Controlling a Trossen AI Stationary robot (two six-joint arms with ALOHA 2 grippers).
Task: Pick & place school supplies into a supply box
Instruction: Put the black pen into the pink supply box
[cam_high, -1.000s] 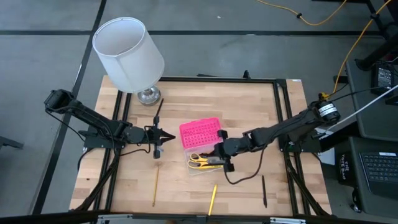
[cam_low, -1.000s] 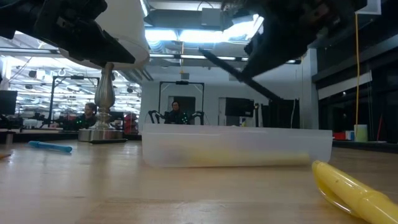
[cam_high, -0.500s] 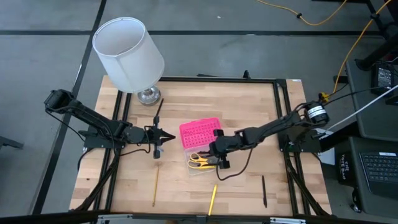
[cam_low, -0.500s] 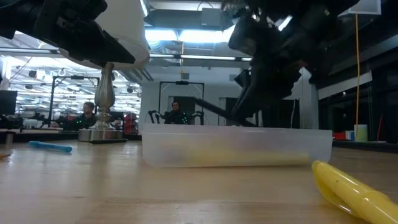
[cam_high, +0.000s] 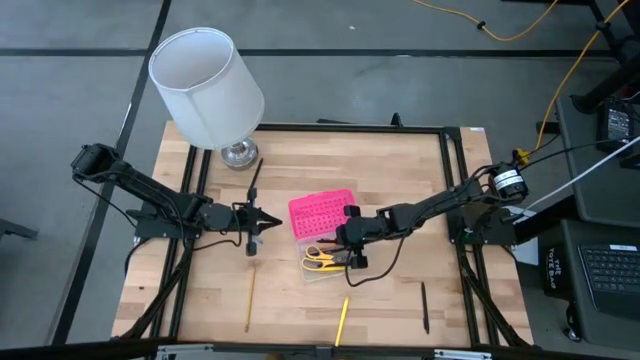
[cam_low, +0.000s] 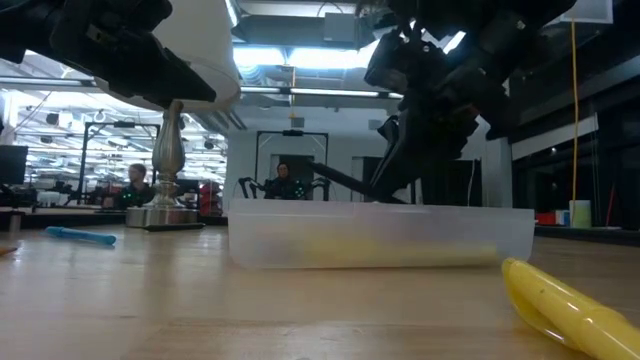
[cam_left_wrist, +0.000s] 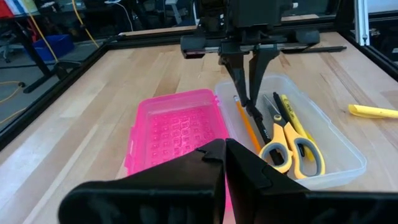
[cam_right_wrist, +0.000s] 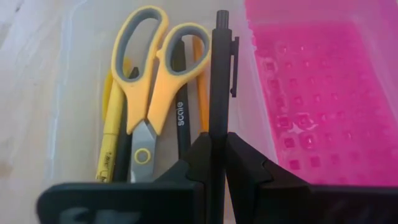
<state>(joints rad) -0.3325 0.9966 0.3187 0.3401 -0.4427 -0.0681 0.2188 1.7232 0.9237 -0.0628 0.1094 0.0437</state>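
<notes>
Right pincer (cam_right_wrist: 214, 152) gripped black pen (cam_right_wrist: 219, 68) over clear base (cam_left_wrist: 339, 146) beside scissors (cam_right_wrist: 148, 68); left pincer (cam_left_wrist: 222, 149) shut, empty.

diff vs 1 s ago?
The right pincer moved left over the clear tray and lowered the black pen toward it, beside the scissors; the pen is still between its fingers. Unchanged: the left pincer stays shut and parked left of the pink lid; the pencils on the table have not moved.
</notes>
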